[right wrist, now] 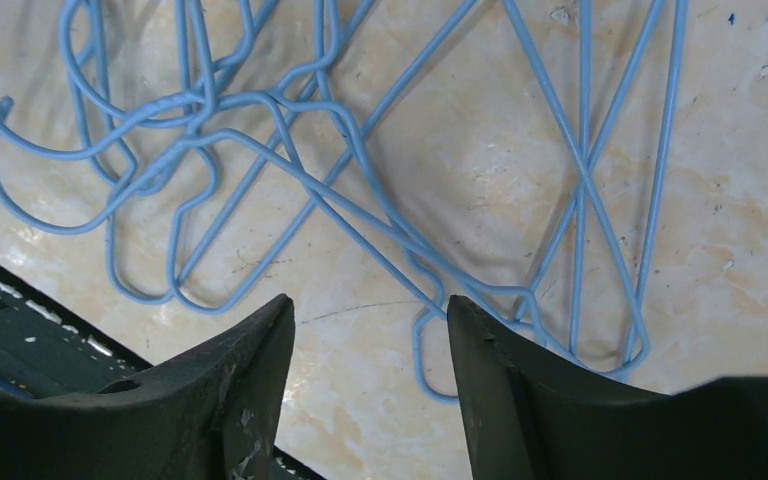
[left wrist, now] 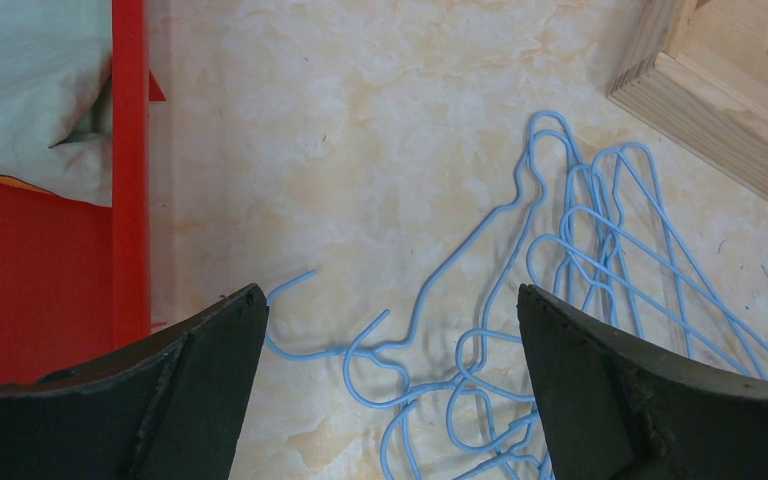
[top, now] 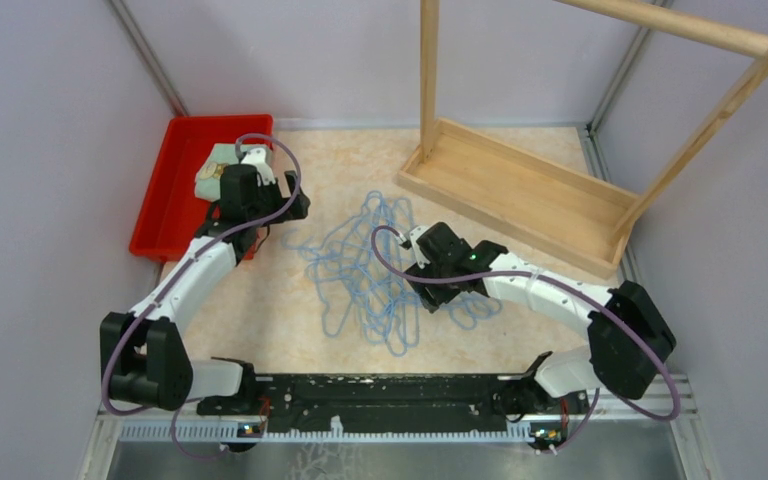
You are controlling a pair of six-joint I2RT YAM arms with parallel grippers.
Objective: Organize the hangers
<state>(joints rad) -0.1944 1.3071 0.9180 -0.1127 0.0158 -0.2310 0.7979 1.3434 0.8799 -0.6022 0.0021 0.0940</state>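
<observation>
Tangled hangers [top: 365,268], partly beneath right pincer [right wrist: 368,308]

Beige marbled worktop [top: 280,335], three things on it.
Light-blue wire hangers [top: 375,285] lie tangled in a heap at the middle; a red tray [top: 172,208] sits far left, and a wooden rack [top: 520,188] stands far right.

Light-blue wire hangers [top: 375,270], tangled pile, lying flat mid-table
</observation>
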